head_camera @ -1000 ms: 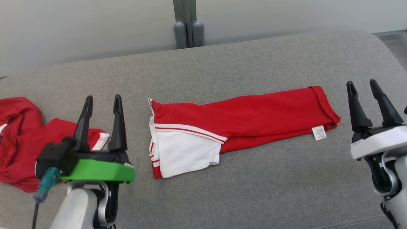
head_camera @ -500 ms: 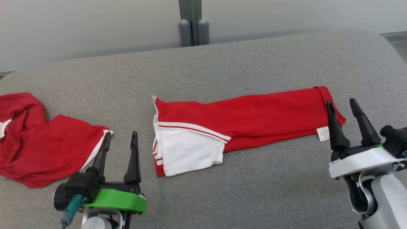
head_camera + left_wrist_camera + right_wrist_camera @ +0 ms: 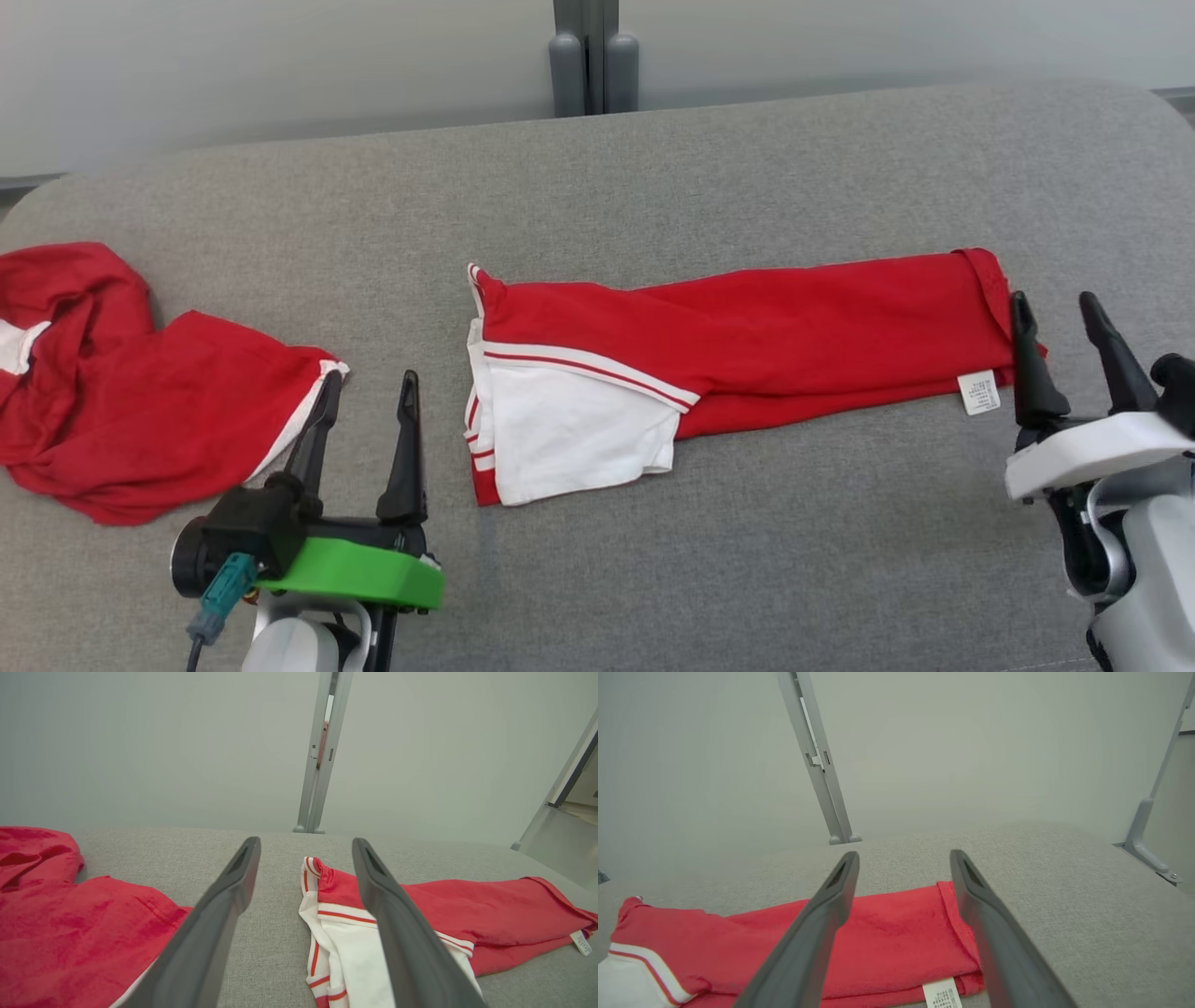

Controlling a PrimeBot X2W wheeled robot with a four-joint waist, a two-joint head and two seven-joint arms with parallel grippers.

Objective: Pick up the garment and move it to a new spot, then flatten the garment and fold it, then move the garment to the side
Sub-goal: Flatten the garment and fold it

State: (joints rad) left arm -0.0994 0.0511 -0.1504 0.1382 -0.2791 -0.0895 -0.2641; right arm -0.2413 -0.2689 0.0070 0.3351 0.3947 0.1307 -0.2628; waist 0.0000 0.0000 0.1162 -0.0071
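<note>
The garment [image 3: 747, 341] is red with a white, red-striped part at its left end. It lies folded into a long strip across the middle of the grey padded surface [image 3: 747, 560], with a white label [image 3: 979, 392] at its right end. My left gripper [image 3: 370, 381] stands open near the front, just left of the garment's white end and touching nothing. In the left wrist view, my left gripper [image 3: 306, 842] frames the garment's [image 3: 490, 910] striped corner. My right gripper [image 3: 1055, 301] stands open at the garment's right end, empty. The right wrist view has my right gripper [image 3: 904, 855] above the red hem [image 3: 896, 933].
A second red garment [image 3: 121, 401] lies crumpled at the surface's left edge, close to my left gripper; it also lies at the left of the left wrist view [image 3: 70, 924]. A grey post [image 3: 593, 56] stands against the pale wall behind. The surface's right end is rounded.
The camera has shifted. My left gripper has pulled back toward the front, off the crumpled garment's edge. My right gripper has come closer to the folded garment's right end. Both stay open.
</note>
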